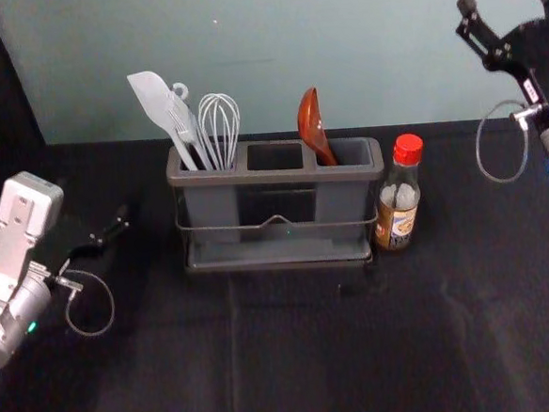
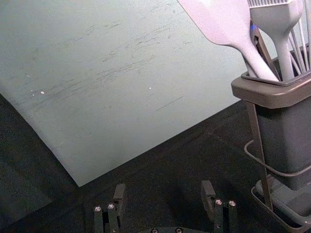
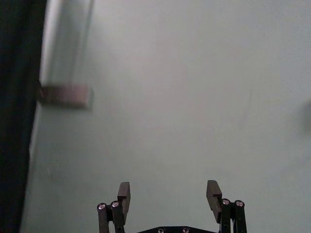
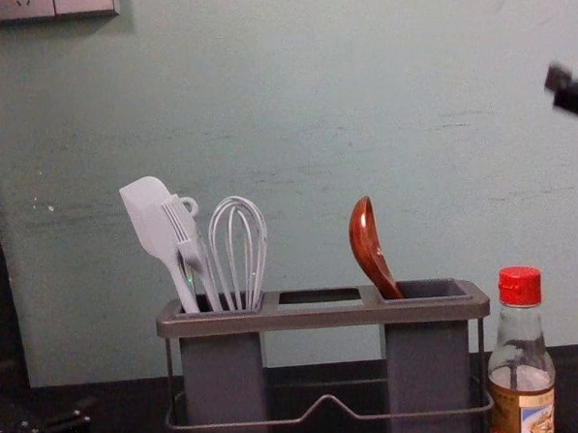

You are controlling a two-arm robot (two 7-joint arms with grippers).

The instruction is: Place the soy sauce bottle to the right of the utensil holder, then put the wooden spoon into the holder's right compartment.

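The wooden spoon [image 1: 314,128] stands in the right compartment of the utensil holder [image 1: 274,176], bowl up and leaning; the chest view shows the spoon [image 4: 369,248] the same way. Close beside the holder's right side, the soy sauce bottle [image 1: 399,195] is upright with its red cap on. My right gripper [image 1: 508,18] is raised at the upper right, away from both; its fingers are apart in its wrist view, the gripper [image 3: 169,198] holding nothing. At the left my left gripper [image 1: 110,233] stays off the holder, and its wrist view shows that gripper [image 2: 163,198] open and empty.
A white spatula [image 1: 161,107], a brush and a whisk [image 1: 220,130] stand in the holder's left compartment. Behind the black table [image 1: 294,355] rises a pale wall, with a socket panel [image 4: 55,6] high on the left.
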